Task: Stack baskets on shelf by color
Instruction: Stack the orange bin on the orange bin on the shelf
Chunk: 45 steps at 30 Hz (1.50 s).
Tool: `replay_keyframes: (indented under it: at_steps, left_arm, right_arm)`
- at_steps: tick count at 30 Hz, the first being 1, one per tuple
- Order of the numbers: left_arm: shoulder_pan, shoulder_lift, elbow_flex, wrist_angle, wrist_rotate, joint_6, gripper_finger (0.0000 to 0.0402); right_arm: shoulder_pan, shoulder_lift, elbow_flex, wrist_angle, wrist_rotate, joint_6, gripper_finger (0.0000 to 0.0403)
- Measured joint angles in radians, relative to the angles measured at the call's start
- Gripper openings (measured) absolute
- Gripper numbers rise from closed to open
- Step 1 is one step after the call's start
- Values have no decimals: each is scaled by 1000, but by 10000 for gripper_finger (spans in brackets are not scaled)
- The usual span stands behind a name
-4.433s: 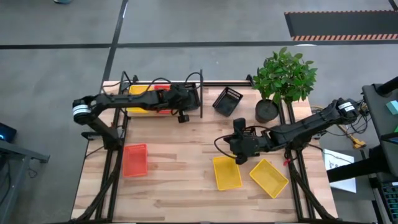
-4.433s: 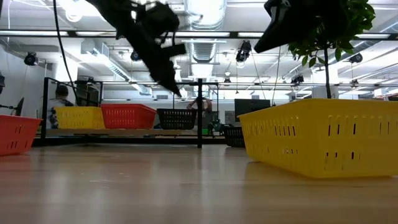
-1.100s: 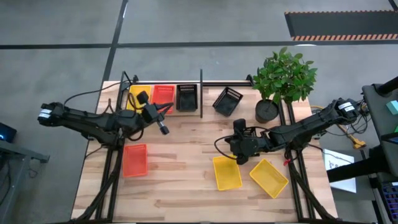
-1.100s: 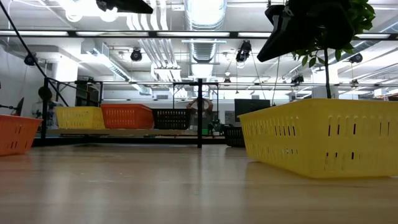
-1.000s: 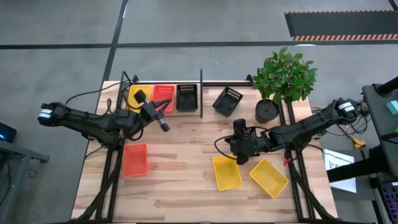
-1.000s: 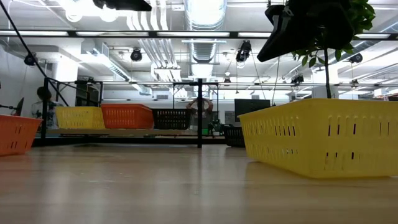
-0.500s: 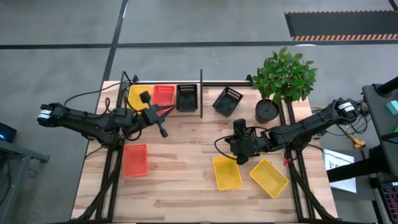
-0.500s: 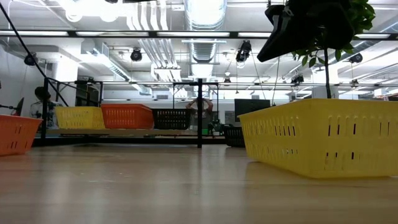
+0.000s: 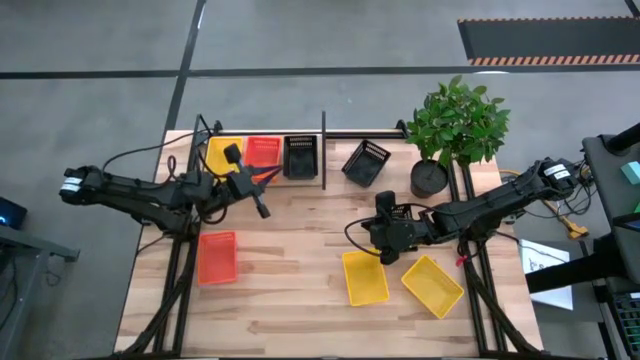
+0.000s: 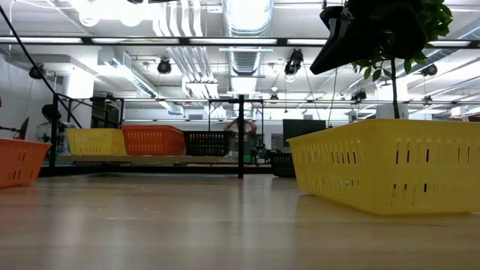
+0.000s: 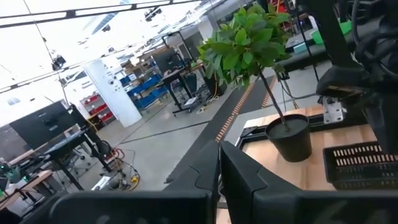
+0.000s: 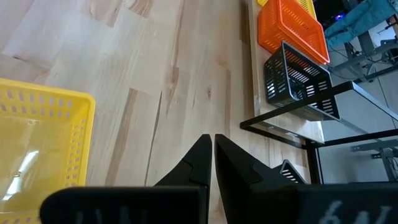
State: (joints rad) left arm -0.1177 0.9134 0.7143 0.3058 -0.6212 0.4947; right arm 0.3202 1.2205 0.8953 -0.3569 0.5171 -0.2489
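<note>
Overhead view: the narrow light-wood shelf with black rails (image 9: 262, 170) carries, side by side, a yellow mesh basket (image 9: 221, 153), a red-orange mesh basket (image 9: 263, 152) and a black mesh basket (image 9: 300, 157). The left gripper (image 9: 261, 208), fingers together and empty, hovers just in front of it. The right gripper (image 9: 386, 256), likewise pinched together and empty, hangs beside a yellow plastic basket (image 9: 365, 277) on the slatted wooden tabletop (image 9: 290, 280).

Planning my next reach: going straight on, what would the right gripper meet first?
Right gripper: likely the bare tabletop; the yellow basket and the shelf lie off to either side.
</note>
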Motion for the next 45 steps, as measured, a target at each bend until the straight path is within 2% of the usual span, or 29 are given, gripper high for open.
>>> replay_keyframes:
  at_steps: [2, 6, 7, 9, 10, 14, 17, 21, 27, 30, 33, 35, 38, 40, 42, 45]
  left_arm:
    - [0, 4, 0, -3, 3, -31, 0]
    - [-18, 22, 0, -3, 88, -222, 0]
    - [-19, 22, -1, -14, 66, -230, 0]
    - [-17, 11, -10, -24, -44, -249, 0]
    - [-15, 9, -10, -18, -58, -266, 0]
    - [-28, 22, -10, -18, 34, -281, 0]
    - [-34, 42, -12, -20, 51, -338, 0]
    - [-42, 67, -12, -49, 63, -509, 0]
    - [-77, 108, 19, -143, 209, -746, 0]
    - [-114, 144, 45, -221, 224, -863, 0]
    - [-138, 184, 81, -371, 224, -1039, 0]
    - [-147, 214, 124, -565, 224, -1229, 0]
    - [-172, 268, 223, -1075, 258, -1621, 0]
    - [-204, 319, 292, -1376, 327, -1830, 0]
    - [-239, 357, 349, -1517, 386, -1933, 0]
    - [-261, 390, 394, -1576, 406, -2000, 0]
  right_arm:
    - [0, 0, 0, 0, 0, 0, 12]
    - [0, 0, 0, 0, 0, 3, 12]
    - [0, 0, 0, 0, 0, 3, 12]
    - [0, 0, 0, 0, 0, -1, 12]
    - [0, 0, 0, 0, 0, -1, 12]
    - [0, 0, 0, -1, 0, 6, 12]
    - [0, 0, 0, -2, 0, 6, 12]
    - [0, 0, 0, -2, 0, 7, 12]
    - [0, 0, 0, -2, 0, 8, 12]
    - [0, 0, 0, -2, 0, 1, 12]
    - [0, 0, 0, -3, 0, -6, 12]
    - [0, 0, 0, -3, 0, -6, 12]
    - [0, 0, 0, -5, 0, -11, 12]
    - [0, 0, 0, -4, 0, -12, 12]
    - [0, 0, 0, -5, 0, -21, 12]
    - [0, 0, 0, -5, 0, -26, 12]
